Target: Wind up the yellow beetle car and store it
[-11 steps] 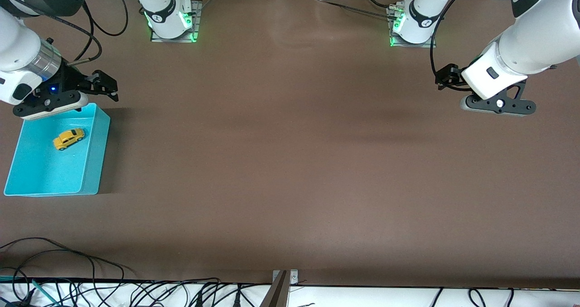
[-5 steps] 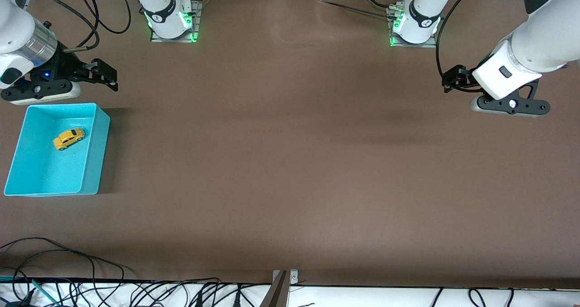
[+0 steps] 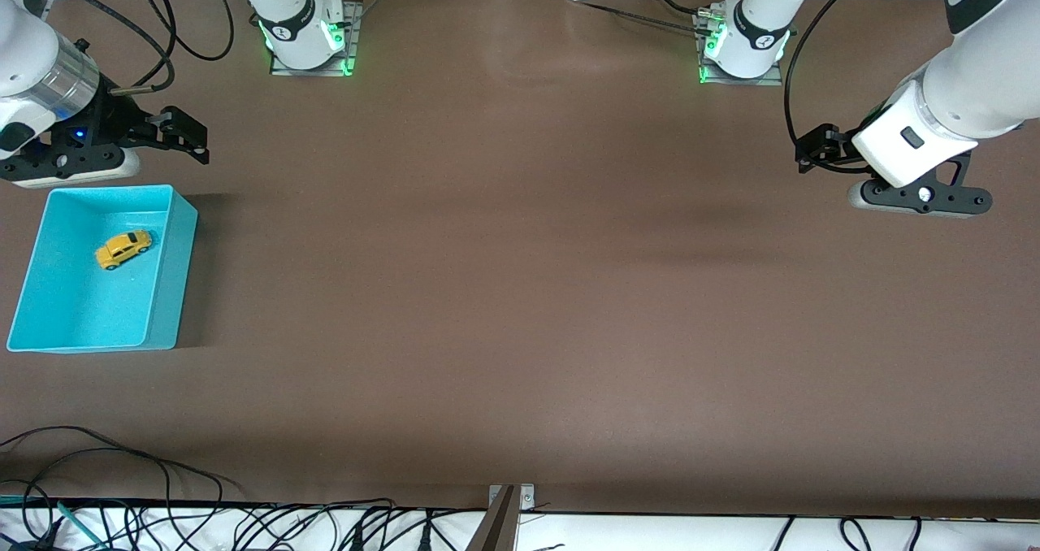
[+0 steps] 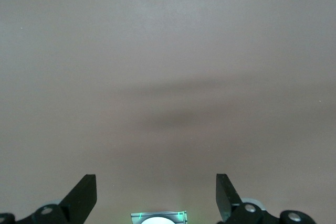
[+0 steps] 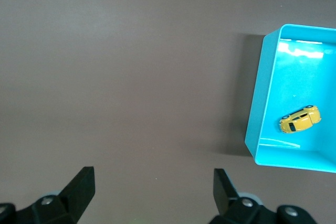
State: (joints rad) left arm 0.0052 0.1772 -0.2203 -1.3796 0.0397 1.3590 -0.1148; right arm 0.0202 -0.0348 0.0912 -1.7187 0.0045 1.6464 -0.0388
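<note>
Rounded yellow beetle car [image 3: 123, 249] sits in smooth rectangular turquoise bin [image 3: 171, 291]; left gripper [image 4: 156, 195] and right gripper [image 5: 153, 192] gape, empty.

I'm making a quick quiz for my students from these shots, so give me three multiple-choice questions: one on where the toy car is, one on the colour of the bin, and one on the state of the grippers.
1. Where is the yellow beetle car?
A. On the bare table
B. In the bin
C. In the right gripper

2. What colour is the bin?
A. Turquoise
B. Red
C. White

3. How are the two grippers?
A. Both shut on the car
B. One holds the bin
C. Both open and empty

Answers:
1. B, the car lies on the bin's floor, toward the right arm's end of the table.
2. A, its walls and floor are turquoise.
3. C, the left gripper and right gripper each show spread fingers over bare table, nothing between.
</note>
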